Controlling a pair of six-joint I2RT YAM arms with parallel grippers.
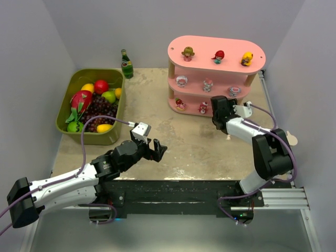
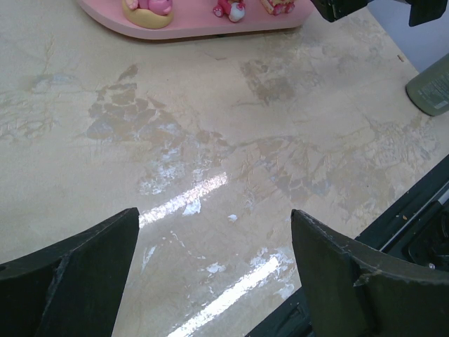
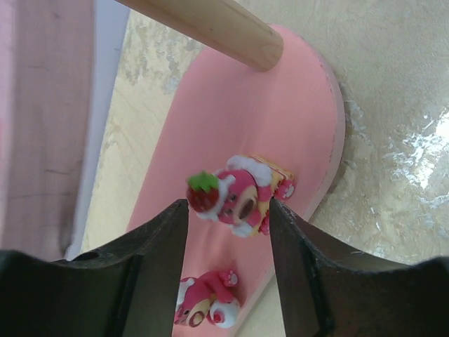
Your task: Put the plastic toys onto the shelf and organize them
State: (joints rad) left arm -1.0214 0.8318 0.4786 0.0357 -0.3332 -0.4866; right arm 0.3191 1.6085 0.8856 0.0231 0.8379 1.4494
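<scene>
**A:** Starting from the worktop, we take the shelf as our mark. Eight plastic toys show on its three boards from above. We judge this to be the last placement, onto the bottom board.

**B:** Agreed. Our left tool hangs over the worktop in front of the shelf, well apart from it, spread wide and holding nothing. We'd leave it out of this.

**A:** And the right tool?

**B:** It's in at the right end of the shelf's bottom board, just below the wooden post. The jaws are half open and opening around the strawberry bear figurine, with a finger to each side as far as we can see.

**A:** So how do we let go well?

**B:** We make sure the bear's base is settled on the board first, because we cannot tell from here whether it sits flat. It lies close to the shelf's front edge, so we'd ease it a touch deeper before opening further.

**A:** And we open only slightly more. The second pink bear figurine stands just beside it on the same board, and a wide finger could tip it.

**B:** Then we back straight out from the shelf, keeping clear of the post.
</scene>
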